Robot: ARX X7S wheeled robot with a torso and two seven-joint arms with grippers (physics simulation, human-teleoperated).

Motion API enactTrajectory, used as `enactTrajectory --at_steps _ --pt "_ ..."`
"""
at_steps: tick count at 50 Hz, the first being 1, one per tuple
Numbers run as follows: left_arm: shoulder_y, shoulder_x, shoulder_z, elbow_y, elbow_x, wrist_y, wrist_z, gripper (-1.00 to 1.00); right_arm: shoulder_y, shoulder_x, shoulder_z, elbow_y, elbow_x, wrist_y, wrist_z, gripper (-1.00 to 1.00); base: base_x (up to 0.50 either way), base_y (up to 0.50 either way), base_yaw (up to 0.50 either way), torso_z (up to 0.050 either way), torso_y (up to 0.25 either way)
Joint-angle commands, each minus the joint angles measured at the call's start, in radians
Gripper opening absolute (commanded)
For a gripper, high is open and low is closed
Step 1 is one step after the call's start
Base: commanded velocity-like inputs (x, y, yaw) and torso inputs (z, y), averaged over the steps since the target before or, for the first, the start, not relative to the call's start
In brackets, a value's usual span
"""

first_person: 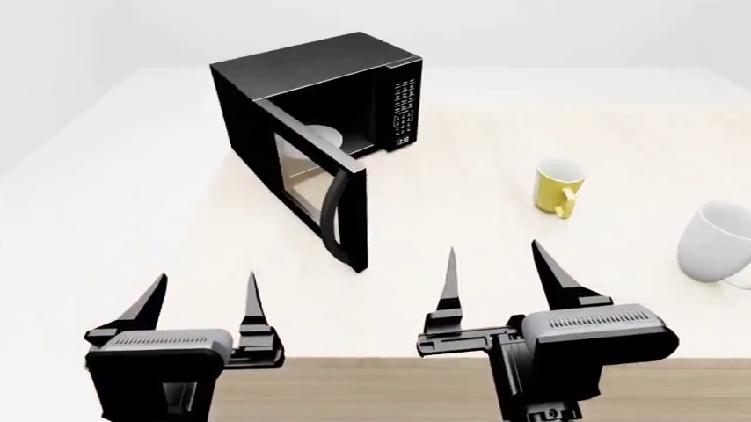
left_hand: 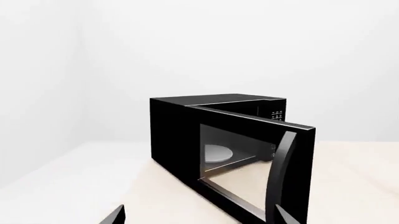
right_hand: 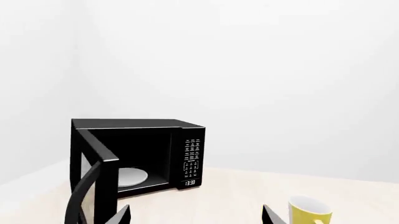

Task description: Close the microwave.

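The microwave (first_person: 317, 105) door (first_person: 317, 189) is standing wide open; closing appears not begun. Both end effectors, left (first_person: 206, 303) and right (first_person: 499, 277), are hovering near the door, spread, holding nothing.

The microwave (first_person: 308, 83) shows a smooth black shell with a soft satin sheen, its door window (left_hand: 234, 156) glassy and see-through. The white plate (right_hand: 128, 177) inside looks smooth and matt. The table (first_person: 141, 229) reads as pale, matt wood grain. At three o'clock, the yellow mug (first_person: 557, 185) and the white mug (first_person: 716, 242) look like smooth glazed ceramic.
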Motion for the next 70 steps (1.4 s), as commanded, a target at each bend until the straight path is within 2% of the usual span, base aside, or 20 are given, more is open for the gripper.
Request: enactTrajectory --at_steps 1,7,19,29,43,52,59,70 --pt "-0.003 -0.006 0.013 -0.009 -0.005 0.008 -0.011 1.00 0.010 0.014 -0.011 0.009 0.008 0.000 0.000 1.00 0.00 0.00 0.00 0.000 0.000" --pt "0.001 -0.011 0.022 -0.012 -0.004 0.016 -0.015 1.00 -0.004 0.023 -0.007 -0.002 0.017 -0.019 0.008 1.00 0.03 0.00 0.00 0.000 0.000" --pt "0.001 -0.020 0.026 -0.012 -0.014 0.018 -0.025 1.00 -0.002 0.024 0.000 -0.001 0.034 -0.020 0.023 1.00 0.48 0.00 0.00 0.000 0.000" --pt "-0.003 -0.027 0.031 -0.009 -0.024 0.016 -0.031 1.00 0.011 0.033 -0.019 -0.005 0.025 0.008 0.034 1.00 0.00 0.00 0.00 0.000 0.000" --pt "-0.001 -0.036 0.035 -0.010 -0.032 0.019 -0.040 1.00 0.015 0.039 -0.023 -0.006 0.036 0.026 0.045 1.00 0.00 0.49 0.00 0.000 0.000" --pt "0.001 -0.039 0.042 -0.015 -0.032 0.027 -0.045 1.00 -0.001 0.048 -0.018 -0.013 0.049 -0.012 0.047 1.00 0.02 0.01 0.00 0.000 0.000" --pt "0.000 -0.044 0.042 -0.014 -0.036 0.029 -0.051 1.00 -0.009 0.054 -0.013 -0.014 0.049 -0.027 0.056 1.00 0.48 0.00 0.00 0.000 0.000" --pt "-0.008 -0.050 0.047 -0.021 -0.039 0.028 -0.056 1.00 0.019 0.055 -0.011 -0.064 0.053 0.062 0.081 1.00 0.09 0.00 0.00 0.000 0.000"
